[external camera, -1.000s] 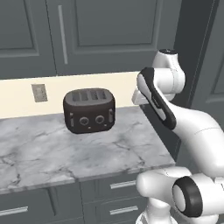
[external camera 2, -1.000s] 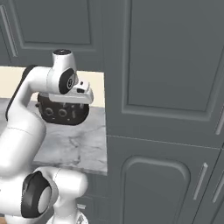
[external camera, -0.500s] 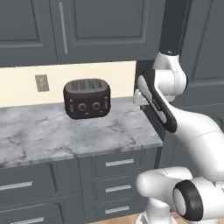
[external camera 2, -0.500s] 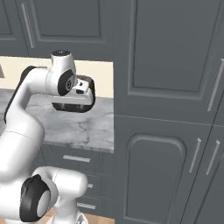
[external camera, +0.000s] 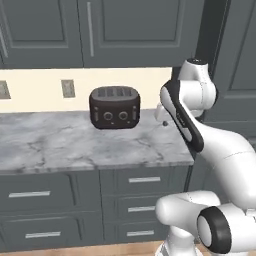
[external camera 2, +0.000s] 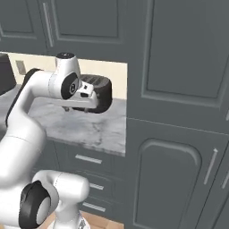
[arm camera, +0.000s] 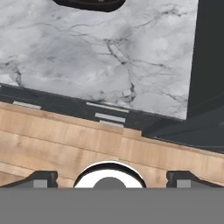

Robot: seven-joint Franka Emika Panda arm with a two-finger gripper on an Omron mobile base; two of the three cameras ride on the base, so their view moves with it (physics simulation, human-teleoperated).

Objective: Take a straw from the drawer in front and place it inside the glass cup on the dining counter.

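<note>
I am viewing one black toaster [external camera: 114, 107] standing on the narrow marble worktop [external camera: 75, 147], at centre left of the left base view. Its front is showing two round knobs and its top is showing slots. In the right base view the toaster [external camera 2: 102, 91] is sitting left of centre, partly hidden behind the arm's wrist.

On the cream wall behind the worktop I am counting two outlet plates: one [external camera: 67, 88] just left of the toaster and one [external camera: 4, 90] at the left edge of the frame.

Below the worktop I am counting five drawer fronts with slim silver bar handles in the left base view: three stacked under the right end, the top one being the drawer [external camera: 144, 179], and two at lower left. All five are closed. I cannot tell which one holds the straw.

The gripper [arm camera: 109, 178] is pointing down over the worktop edge. In the hand view its two dark fingertips [arm camera: 41, 178] are standing far apart at the lower corners of the frame, with nothing between them. That view is looking down on marble, four short silver handles [arm camera: 108, 106] and a band of wooden floor [arm camera: 65, 144].

Tall grey cabinet doors [external camera 2: 179, 112] are filling the right half of the right base view.
</note>
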